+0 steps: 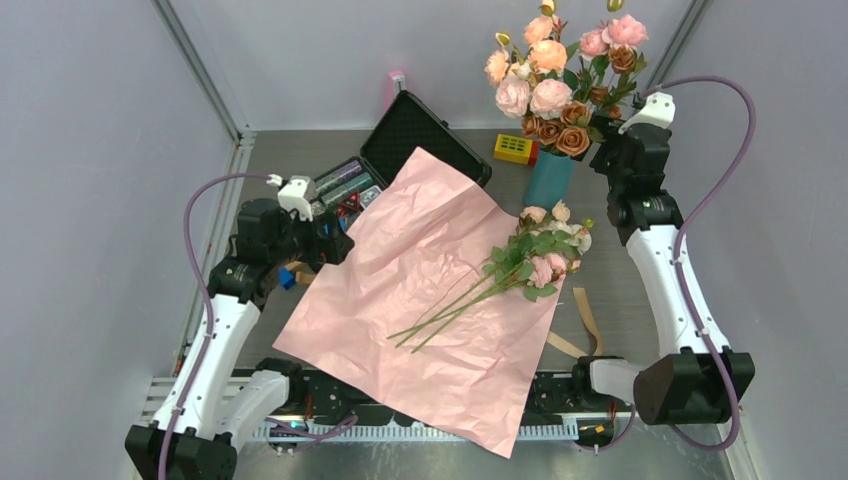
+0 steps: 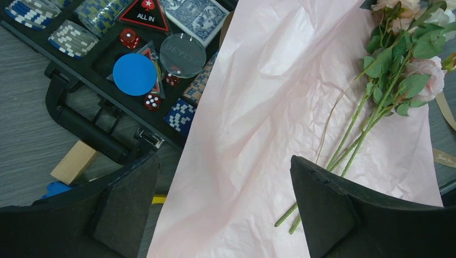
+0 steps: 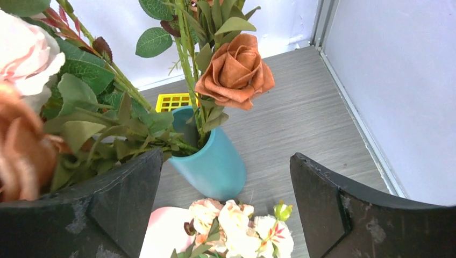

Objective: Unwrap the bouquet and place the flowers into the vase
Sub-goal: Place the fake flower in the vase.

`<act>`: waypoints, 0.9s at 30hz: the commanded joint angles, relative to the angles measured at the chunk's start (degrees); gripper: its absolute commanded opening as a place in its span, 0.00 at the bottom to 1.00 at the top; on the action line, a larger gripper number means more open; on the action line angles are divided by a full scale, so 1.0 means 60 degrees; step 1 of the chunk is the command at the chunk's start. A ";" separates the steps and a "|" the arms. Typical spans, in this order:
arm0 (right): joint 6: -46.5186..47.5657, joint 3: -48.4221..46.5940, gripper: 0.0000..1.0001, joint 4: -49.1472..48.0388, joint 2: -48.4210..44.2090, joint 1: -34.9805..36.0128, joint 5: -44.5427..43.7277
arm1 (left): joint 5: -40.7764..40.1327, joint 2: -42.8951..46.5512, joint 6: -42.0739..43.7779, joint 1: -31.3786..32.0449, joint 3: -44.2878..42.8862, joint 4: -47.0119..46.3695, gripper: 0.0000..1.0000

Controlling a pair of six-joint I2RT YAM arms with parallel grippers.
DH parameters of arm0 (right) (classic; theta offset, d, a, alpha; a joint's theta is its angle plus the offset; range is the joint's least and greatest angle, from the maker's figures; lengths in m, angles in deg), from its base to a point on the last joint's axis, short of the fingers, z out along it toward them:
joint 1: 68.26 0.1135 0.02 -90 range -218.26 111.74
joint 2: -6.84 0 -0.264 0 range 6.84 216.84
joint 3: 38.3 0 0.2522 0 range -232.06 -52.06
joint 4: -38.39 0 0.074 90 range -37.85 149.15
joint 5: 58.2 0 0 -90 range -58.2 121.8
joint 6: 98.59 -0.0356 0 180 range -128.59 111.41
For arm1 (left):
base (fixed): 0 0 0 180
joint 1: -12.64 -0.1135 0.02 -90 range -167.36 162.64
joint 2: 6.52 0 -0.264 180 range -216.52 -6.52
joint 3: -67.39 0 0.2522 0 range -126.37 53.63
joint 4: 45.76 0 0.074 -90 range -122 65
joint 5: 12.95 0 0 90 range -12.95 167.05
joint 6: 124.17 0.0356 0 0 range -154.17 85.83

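Here, the left gripper and the right gripper both have their jaws wide apart.
The flowers lie on pink paper, ahead of the left jaws and past the right-hand finger. The vase stands upright just ahead of the right jaws.

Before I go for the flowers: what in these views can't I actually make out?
- Mouth of the vase: in the top view it is covered by the big rose bunch. In the right wrist view that bunch's stems and leaves crowd it, so the free room is unclear.
- The flowers: the left wrist view cuts off the heads at its top-right edge, and the right wrist view cuts off the stems at its bottom edge.
- Anything under the pink paper: hidden in every view.
- Print on the ribbon: too small to read in the left wrist view.
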 commanded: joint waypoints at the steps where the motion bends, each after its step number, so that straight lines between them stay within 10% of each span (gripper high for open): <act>1: -0.0009 -0.0500 0.94 0.0901 -0.0546 0.0002 -0.0168 | 0.0420 -0.0127 -0.0163 0.0048 -0.0076 -0.0109 0.93; 16: -0.0863 -0.2334 0.95 0.4555 -0.1894 0.0002 -0.1129 | -0.0971 -0.1342 -0.0658 0.3099 -0.0691 0.0281 0.87; 27: -0.1761 -0.2185 0.93 0.5676 -0.3321 -0.0036 -0.2634 | -0.1794 -0.3304 -0.1845 0.5974 0.0060 -0.3226 0.84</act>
